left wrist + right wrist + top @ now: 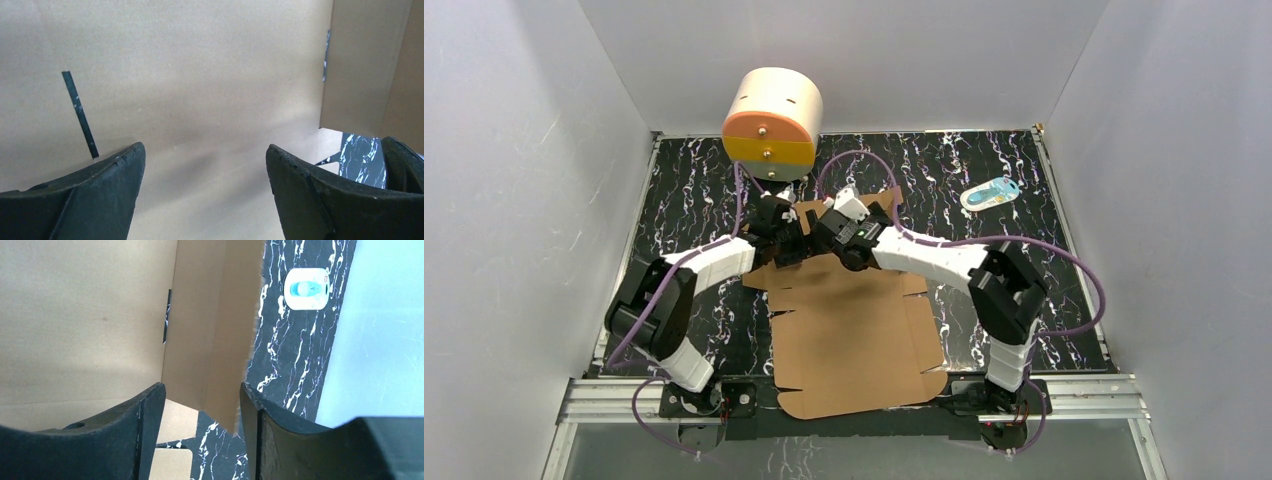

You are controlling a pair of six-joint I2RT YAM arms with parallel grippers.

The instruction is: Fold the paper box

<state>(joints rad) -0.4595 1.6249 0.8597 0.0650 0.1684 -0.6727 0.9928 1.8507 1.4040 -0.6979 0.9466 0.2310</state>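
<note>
The paper box (pixel 854 330) is a brown die-cut cardboard sheet lying mostly flat between the two arms, and its near edge reaches the table's front. Both grippers hang over its far end, close together. My left gripper (pixel 786 240) is open wide over the flat panel (pixel 200 75), near a narrow slot (pixel 80 115), with nothing between its fingers. My right gripper (pixel 200 387) is open around a raised side flap (pixel 215 330), whose lower corner hangs between the fingers with a gap on each side. The same raised flap (pixel 365 65) shows at the right of the left wrist view.
A round cream drum (pixel 772 122) with orange and yellow drawers stands at the far edge, just behind the grippers. A small white and turquoise item (pixel 990 194) lies on the black marbled table (pixel 1024 170) at the far right. White walls enclose three sides.
</note>
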